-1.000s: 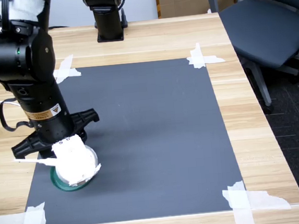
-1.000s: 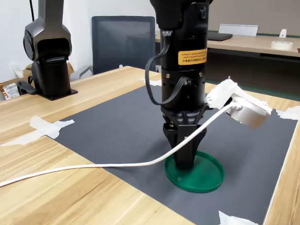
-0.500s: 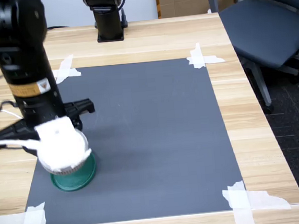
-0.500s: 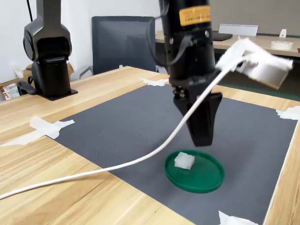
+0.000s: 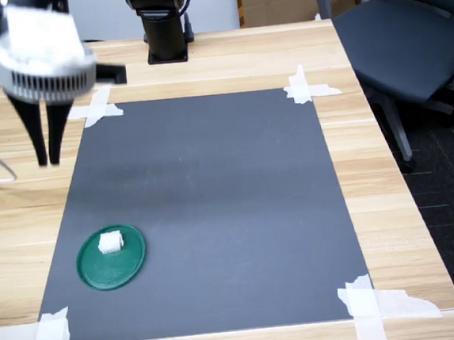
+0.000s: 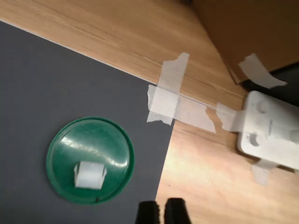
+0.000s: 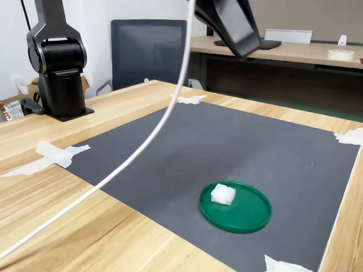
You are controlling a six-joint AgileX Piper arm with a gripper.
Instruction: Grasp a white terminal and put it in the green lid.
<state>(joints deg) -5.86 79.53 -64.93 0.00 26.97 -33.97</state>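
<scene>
Since half a second before, the gripper [image 5: 47, 158] had risen well clear of the lid [image 5: 111, 257] and shifted toward the far left of the mat [image 5: 215, 211] in the first exterior view; the terminal [image 5: 110, 242] had stayed where it lay.

Nearest in the second exterior view, I noted a tape [image 7: 284, 267] corner at the mat's front edge. Just behind it sat the lid [image 7: 235, 206], flat on the mat [image 7: 188, 148] near the mat's front corner. The terminal [image 7: 223, 194] rested inside the lid, toward the second exterior view's left of its centre, touching the lid floor and short of the rim.

In the wrist view I saw the lid [image 6: 90, 159] from above with the terminal [image 6: 88, 174] off-centre within it, and the gripper [image 6: 161, 212] tips beside it, over the mat edge. The two fingers [image 6: 175, 211] stood close together with only a narrow gap, nothing between them. A white cable [image 7: 111, 174] arced across the second exterior view from the arm down to the table [image 7: 65, 235].

Farther back, the gripper [image 7: 234, 27] hung high over the mat, empty. Beyond it stood a second arm's black base [image 7: 57, 69] on the table's far side, with an office chair [image 7: 149, 50] behind.
</scene>
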